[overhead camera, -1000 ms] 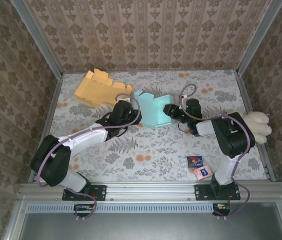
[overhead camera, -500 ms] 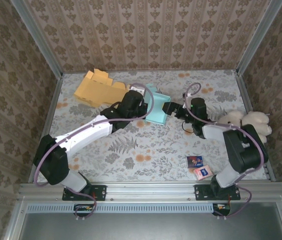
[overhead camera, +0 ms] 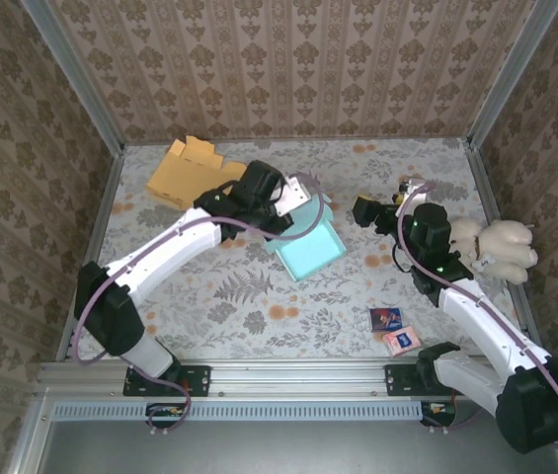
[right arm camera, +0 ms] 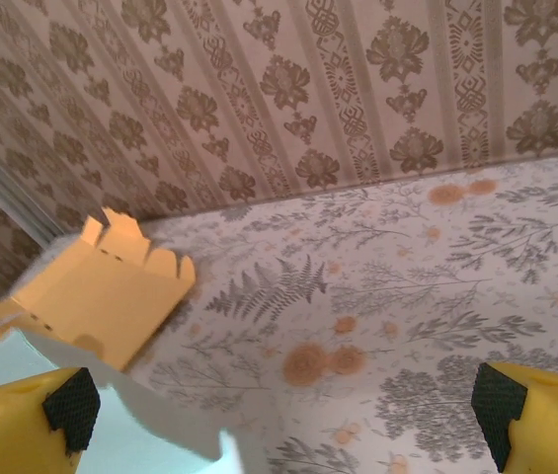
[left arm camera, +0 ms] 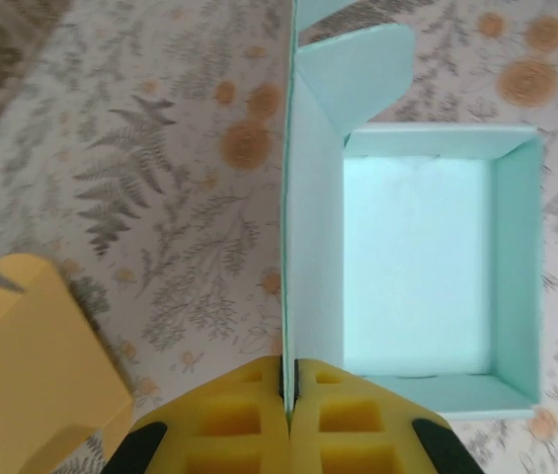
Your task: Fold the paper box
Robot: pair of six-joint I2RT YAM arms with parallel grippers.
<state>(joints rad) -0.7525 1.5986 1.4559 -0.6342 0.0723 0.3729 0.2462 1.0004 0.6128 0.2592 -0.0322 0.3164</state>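
paper box (overhead camera: 310,247): teal, mid-surface, cavity open upward, one flap raised.
left gripper (overhead camera: 291,204): jaws pressed together on that flap's edge.
left wrist view: box interior walled on four sides; flap edge-on between yellow pads (left arm camera: 229,415).
right gripper (overhead camera: 365,211): jaws spread, apart from the box, holding nothing.
right wrist view: orange box (right arm camera: 101,296) near the back wall.
room: bare surface (overhead camera: 259,306) in front of the box; plush toy (overhead camera: 501,247) at right edge.

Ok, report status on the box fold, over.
Left gripper shut on the teal paper box, pinching its raised flap. Right gripper open, apart from it. Orange box back left, plush toy far right, neither in the way.
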